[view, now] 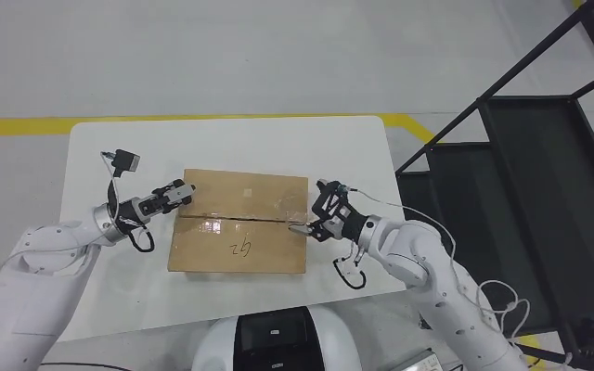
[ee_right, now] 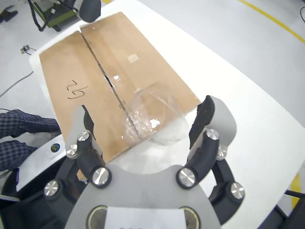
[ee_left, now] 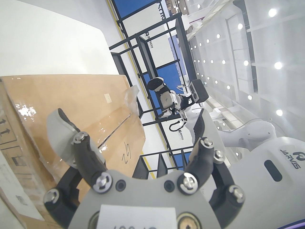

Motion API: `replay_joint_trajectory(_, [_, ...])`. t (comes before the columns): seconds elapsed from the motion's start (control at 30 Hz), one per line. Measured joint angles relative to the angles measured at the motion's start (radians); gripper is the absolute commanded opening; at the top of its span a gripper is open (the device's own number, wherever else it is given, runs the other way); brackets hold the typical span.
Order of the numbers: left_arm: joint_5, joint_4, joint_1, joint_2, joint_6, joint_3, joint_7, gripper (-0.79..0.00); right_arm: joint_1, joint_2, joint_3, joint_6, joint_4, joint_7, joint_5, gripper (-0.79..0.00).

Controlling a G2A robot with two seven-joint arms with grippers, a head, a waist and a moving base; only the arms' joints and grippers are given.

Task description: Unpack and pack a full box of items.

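Two grippers stood at opposite ends of the box (view: 238, 221), which lay flat in the middle of the white table (view: 223, 139). The left gripper (ee_left: 129, 115) was at the box's left end with its fingers spread wide and nothing between them. One finger was low by the top edge, but I could not tell if it touched. The right gripper (ee_right: 144, 106) hung just off the right end, where the seam (view: 241, 219) ran out. It was also spread and empty.

By my reckoning the job had barely begun. Both top flaps lay down and met along the seam. No item was out on the table, so all the unpacking and repacking was left. The seam showed as a dark slit for part of its length, which suggested the seal there was already cut or split.

Clear tape (ee_right: 145, 117) stood in the way. It sat wrinkled and glossy over the right end of the seam and stuck up loose past the box's right edge, and more sheen showed near the left end. A scrawled mark (view: 241, 247) sat on the near flap. A dark metal rack (view: 501, 167) stood well apart beyond the table's right side.
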Motion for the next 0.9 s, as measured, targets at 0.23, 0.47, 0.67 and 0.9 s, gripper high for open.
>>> replay_joint_trajectory(0.23, [0.007,-0.008,0.001,-0.005,0.004,0.002,0.007,0.0,0.014,-0.005,-0.032,0.117,-0.031,0.096,-0.087,-0.16])
replay_joint_trajectory(0.47, [0.022,-0.012,-0.004,-0.011,0.009,0.007,0.01,0.0,0.069,-0.02,-0.11,0.217,-0.002,0.173,-0.16,-0.406])
replay_joint_trajectory(0.67, [0.025,-0.01,-0.005,-0.014,0.008,0.005,0.007,0.0,0.093,-0.029,-0.153,0.272,0.006,0.213,-0.231,-0.366])
replay_joint_trajectory(0.9, [0.025,-0.007,-0.009,-0.018,0.007,0.005,-0.001,0.0,0.099,-0.036,-0.195,0.299,0.006,0.248,-0.312,-0.431])
